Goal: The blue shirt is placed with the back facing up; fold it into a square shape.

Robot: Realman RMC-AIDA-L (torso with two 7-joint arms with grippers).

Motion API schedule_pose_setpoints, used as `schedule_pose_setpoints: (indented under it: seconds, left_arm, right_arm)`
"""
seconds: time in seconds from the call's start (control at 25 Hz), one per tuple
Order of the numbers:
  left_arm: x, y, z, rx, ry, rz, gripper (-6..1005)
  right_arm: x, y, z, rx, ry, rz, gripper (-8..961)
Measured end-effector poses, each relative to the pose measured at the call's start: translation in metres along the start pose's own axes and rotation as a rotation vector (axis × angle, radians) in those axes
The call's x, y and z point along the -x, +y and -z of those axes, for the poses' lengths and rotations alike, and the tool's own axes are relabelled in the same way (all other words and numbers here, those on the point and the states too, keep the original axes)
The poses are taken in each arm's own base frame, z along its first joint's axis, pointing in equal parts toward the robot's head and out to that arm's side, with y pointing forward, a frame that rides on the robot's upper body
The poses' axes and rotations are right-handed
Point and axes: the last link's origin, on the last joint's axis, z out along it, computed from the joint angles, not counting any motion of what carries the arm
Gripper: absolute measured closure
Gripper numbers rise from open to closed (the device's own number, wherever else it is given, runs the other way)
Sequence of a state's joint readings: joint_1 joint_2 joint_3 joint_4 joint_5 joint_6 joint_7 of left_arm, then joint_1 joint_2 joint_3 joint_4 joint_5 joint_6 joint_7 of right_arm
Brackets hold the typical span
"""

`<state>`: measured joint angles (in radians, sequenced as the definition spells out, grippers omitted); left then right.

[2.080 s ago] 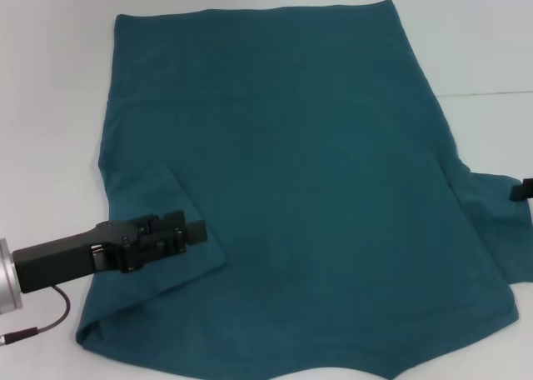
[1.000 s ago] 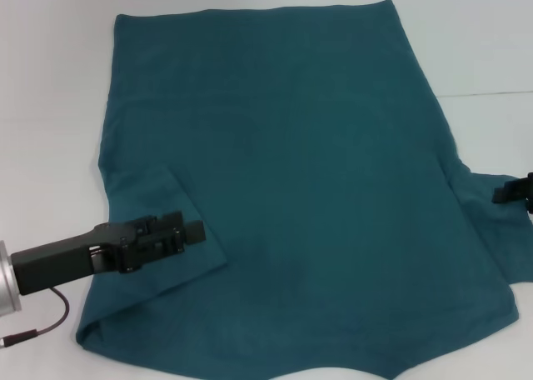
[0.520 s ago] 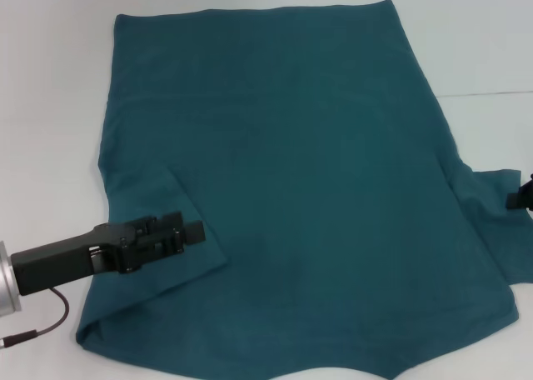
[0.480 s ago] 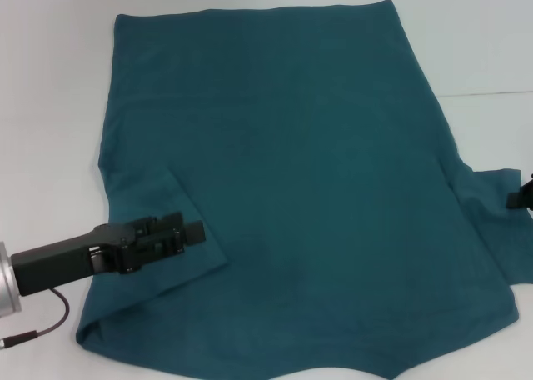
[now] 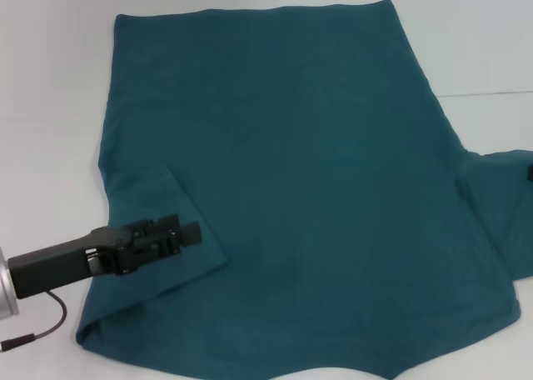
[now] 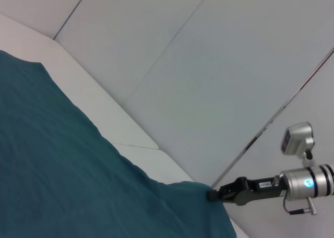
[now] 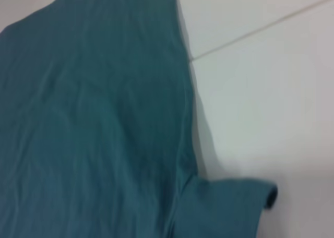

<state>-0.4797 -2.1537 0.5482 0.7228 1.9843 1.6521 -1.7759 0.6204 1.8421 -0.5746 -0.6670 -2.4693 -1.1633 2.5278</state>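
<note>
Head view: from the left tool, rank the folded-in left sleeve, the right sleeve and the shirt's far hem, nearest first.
1. The folded-in left sleeve of the blue shirt: directly under the left tool, on the robot's left.
2. The far hem: across the table, away from the robot.
3. The right sleeve: at the opposite edge, by the right tool.
Items 2 and 3 are nearly tied.

Blue shirt (image 5: 300, 172): neckline edge and right sleeve run past the head view's edges.
Right gripper (image 5: 530, 172): only a dark sliver shows at the head view's right edge; finger state unreadable.
Left gripper (image 5: 187, 232): its fingertips blend together over the folded sleeve, opening unclear; it holds nothing.
</note>
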Motion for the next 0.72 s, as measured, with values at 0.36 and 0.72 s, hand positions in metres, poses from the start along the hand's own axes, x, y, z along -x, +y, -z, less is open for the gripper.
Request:
schedule_pose_setpoints:
  seconds: [0.36,0.72]
  left_arm:
    - [-0.001,-0.002,0.005,-0.015,0.027,0.009,306]
    - [-0.001,-0.003,0.005,-0.025,0.032,0.011,306]
  right_arm:
    - [0.027,0.021,0.007,-0.040,0.029,0.108,948]
    - [0.045,0.051,0.003,-0.077,0.060,0.223,948]
